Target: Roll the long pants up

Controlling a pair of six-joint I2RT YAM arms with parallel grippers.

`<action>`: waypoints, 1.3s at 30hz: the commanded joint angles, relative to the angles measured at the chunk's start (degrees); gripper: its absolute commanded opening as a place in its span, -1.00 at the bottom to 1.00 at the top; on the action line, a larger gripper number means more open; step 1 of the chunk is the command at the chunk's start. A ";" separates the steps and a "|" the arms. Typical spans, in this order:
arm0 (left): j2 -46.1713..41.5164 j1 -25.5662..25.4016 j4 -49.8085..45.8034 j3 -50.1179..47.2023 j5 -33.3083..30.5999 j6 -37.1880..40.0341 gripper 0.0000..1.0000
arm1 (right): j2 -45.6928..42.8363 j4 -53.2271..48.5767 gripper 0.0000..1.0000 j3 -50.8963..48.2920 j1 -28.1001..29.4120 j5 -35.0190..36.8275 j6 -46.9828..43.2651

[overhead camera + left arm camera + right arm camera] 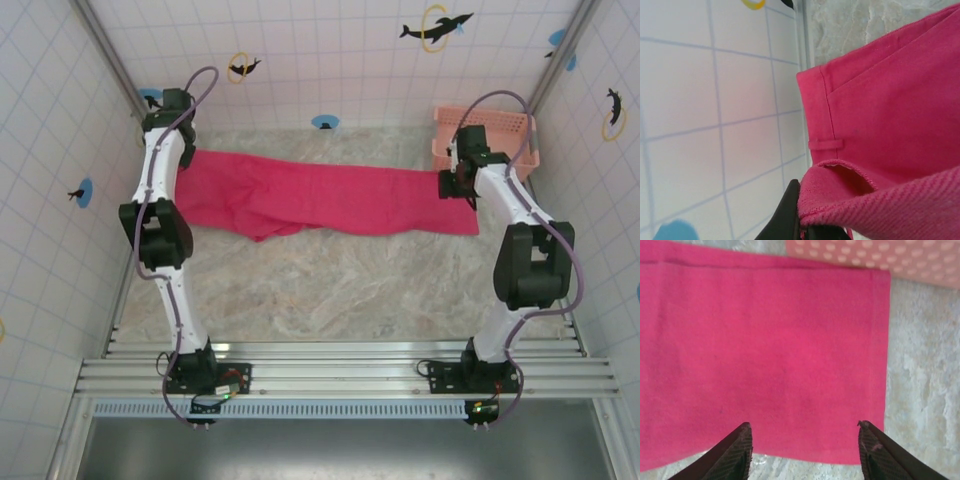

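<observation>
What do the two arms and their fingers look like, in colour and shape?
The left arm and right arm have white links, bulky black joints and black bases. A thin purple-grey cable loops along each. The right gripper has two dark, tapered fingers with a rough texture.

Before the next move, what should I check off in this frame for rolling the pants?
1. Left gripper shut on the waistband of the long pants: ok.
2. Right gripper open over the hem: ok.
3. Cloth lying flat: not ok, a flap juts toward the near side.
4. Basket apart from the hem: cannot tell.
</observation>
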 commanded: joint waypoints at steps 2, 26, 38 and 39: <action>9.29 2.19 -5.49 5.79 -0.45 2.10 -0.11 | -4.62 -1.84 0.23 -4.34 -5.34 -4.62 0.65; -6.80 2.32 5.29 -21.56 13.66 -4.17 0.95 | 6.74 5.21 0.31 -12.27 -17.85 -23.52 9.47; -10.07 -4.30 4.99 -22.81 16.05 -4.55 0.95 | 12.03 11.90 -0.18 -12.59 -15.16 -24.41 16.13; -10.99 -5.31 5.40 -23.73 16.60 -4.69 0.95 | 12.18 12.11 -0.32 -12.49 -15.40 -24.99 16.56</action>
